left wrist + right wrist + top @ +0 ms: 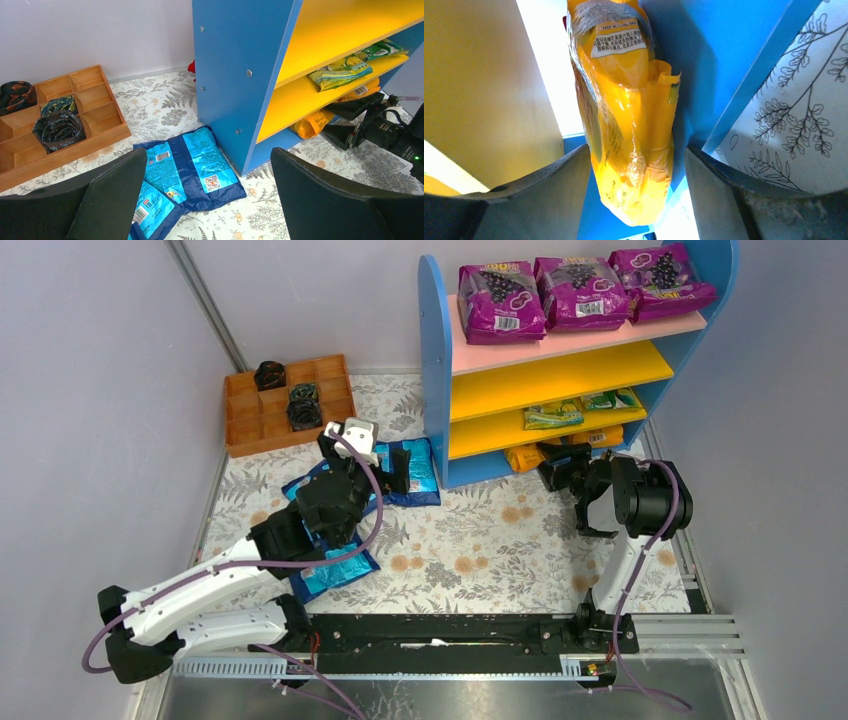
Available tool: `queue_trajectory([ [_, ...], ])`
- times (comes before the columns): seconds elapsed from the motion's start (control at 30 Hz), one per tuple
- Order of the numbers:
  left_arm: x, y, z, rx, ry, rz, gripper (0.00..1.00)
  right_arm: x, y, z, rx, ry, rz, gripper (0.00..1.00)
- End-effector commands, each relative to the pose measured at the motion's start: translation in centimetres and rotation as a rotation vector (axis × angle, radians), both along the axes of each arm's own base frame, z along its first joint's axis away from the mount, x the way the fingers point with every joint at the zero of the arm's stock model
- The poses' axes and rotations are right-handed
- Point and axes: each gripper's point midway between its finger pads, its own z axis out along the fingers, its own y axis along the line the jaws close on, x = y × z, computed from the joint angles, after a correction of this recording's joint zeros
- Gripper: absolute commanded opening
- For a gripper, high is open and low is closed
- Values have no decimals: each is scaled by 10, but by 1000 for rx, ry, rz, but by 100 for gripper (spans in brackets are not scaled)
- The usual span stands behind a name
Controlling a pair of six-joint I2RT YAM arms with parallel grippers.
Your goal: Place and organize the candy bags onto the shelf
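Right gripper (636, 155) is reaching into the bottom tier of the shelf (435, 370) with its jaws spread on either side of an orange candy bag (629, 125). A sliver of blue panel shows between the bag and one finger, so from where I stand the grip looks released. The bag lies on the shelf's lowest level.

Left gripper (209, 151) hangs over the floor cover with its jaws as wide as they go and nothing between them.

Underneath everything lies a floral-print cover (480, 540). The shelf stands at its far right. Three purple grape-print bags (580, 290) sit in a row on the pink top board, and two green-yellow bags (553, 416) lie side by side on the lower yellow board. More orange bags (523, 456) are tucked below that.

An orange compartmented tray (245, 425) rests at the far left, well apart from the shelf.

Blue candy bags (200, 165) lie flat and overlapping on the cover, just beside the shelf's left blue panel and below the left gripper. One more blue bag (335, 575) lies nearer the arm bases.

Three dark rolled bundles (304, 412) sit in separate tray compartments.
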Motion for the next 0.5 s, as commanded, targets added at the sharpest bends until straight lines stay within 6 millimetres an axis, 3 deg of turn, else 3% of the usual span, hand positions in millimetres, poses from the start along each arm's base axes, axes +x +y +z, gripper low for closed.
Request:
queue_trajectory([
  [0.0, 3, -1, 18, -36, -30, 2, 99, -7, 7, -1, -53, -37, 47, 74],
  [0.13, 5, 1, 17, -27, -30, 22, 99, 2, 6, 2, -42, -82, 29, 65],
  [0.3, 7, 3, 15, -21, -30, 34, 99, 8, 6, 3, -23, -101, -44, 39],
  [0.47, 9, 0, 10, -1, -23, 36, 99, 5, 1, 3, 4, -118, -155, 29],
])
